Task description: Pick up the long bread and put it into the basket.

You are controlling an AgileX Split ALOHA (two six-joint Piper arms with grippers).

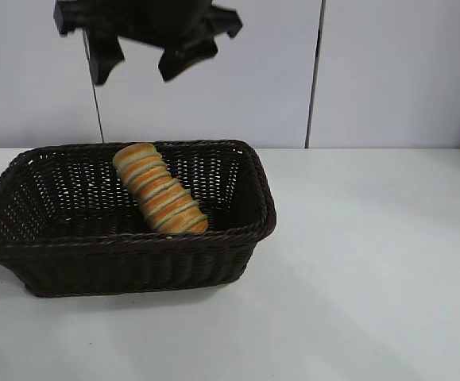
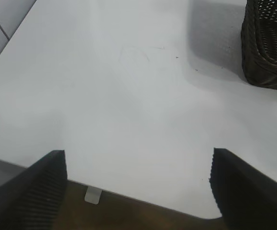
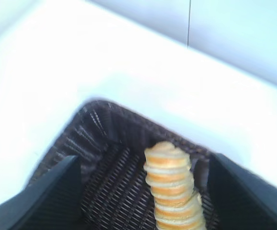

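The long bread (image 1: 160,198), golden-tan with orange-brown ridges, lies diagonally inside the dark brown wicker basket (image 1: 134,242), one end against the front wall. My right gripper (image 1: 144,63) hangs open and empty well above the basket. In the right wrist view its gripper (image 3: 143,163) frames the bread (image 3: 171,191) and the basket rim (image 3: 95,108) below, touching neither. My left gripper (image 2: 138,158) is open and empty over the white table near its edge, apart from the basket's corner (image 2: 267,48). It is not seen in the exterior view.
The white table (image 1: 373,262) stretches to the right of the basket. A white panelled wall (image 1: 388,71) stands behind. The table's edge (image 2: 128,197) runs just below the left gripper, with a small white tag (image 2: 93,195) on it.
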